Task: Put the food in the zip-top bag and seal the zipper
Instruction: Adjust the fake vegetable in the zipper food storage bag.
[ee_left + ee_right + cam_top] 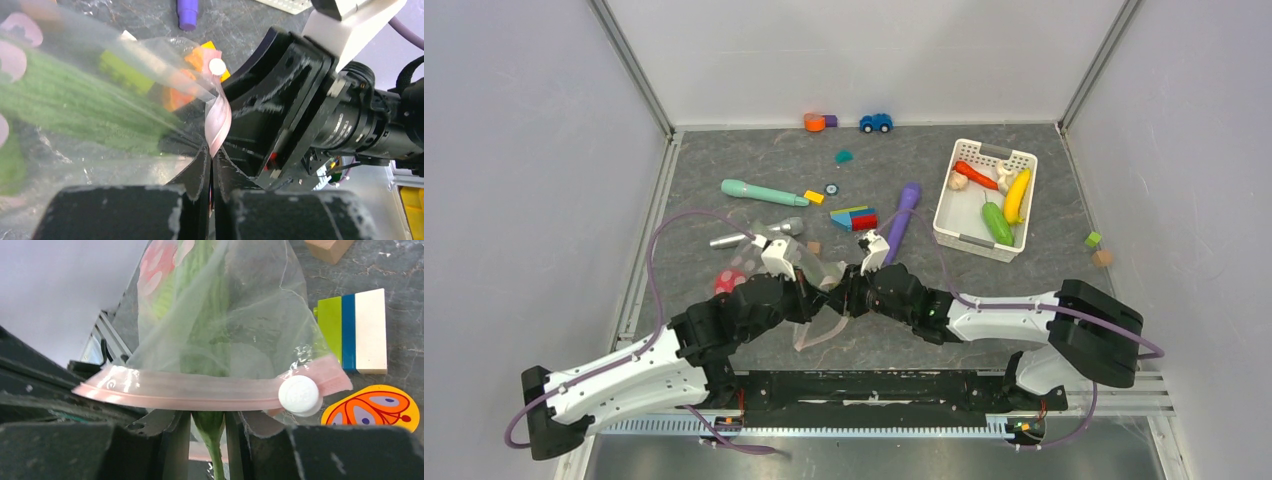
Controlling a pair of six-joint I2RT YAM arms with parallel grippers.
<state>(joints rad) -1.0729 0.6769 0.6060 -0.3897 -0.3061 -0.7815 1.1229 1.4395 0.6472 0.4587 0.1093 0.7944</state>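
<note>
- Zip-top bag (pixel 270 305) hung between the two hands over the near middle of the bench (pixel 724 150). Something green, probably the cabbage (pixel 200 315), showed through its clear wall.
- The zipper (pixel 200 390) ran as a flat pink strip across the right wrist view, with a white slider (pixel 298 394) at one end. Along the stretch in view, its two sides were apart.
- The carrot (pixel 976 175), banana (pixel 1017 194), cucumber (pixel 997 223) and small beige piece (pixel 958 181) lay in the white basket (pixel 943 205), well apart from the bag. The task therefore looked far from finished.
- The step in hand seemed to be putting the green food in through the open mouth. To do it well, the left hand should act as a fixed anchor on the strip while the other hand guides the food in. The film should stay taut so the strip does not curl or twist, as it did near the left fingers.
- The left hand (pixel 212 160) was clamped on the zipper, its fingers pressed together with the pink strip rising out from between them.
- The right hand (pixel 206 422) sat just under the strip with its fingers partly apart and bag film and green showing in the gap. The fingers held the green food.
- Pulling hard could drag the floppy bag out of the left pinch, so light tension seemed wiser.
</note>
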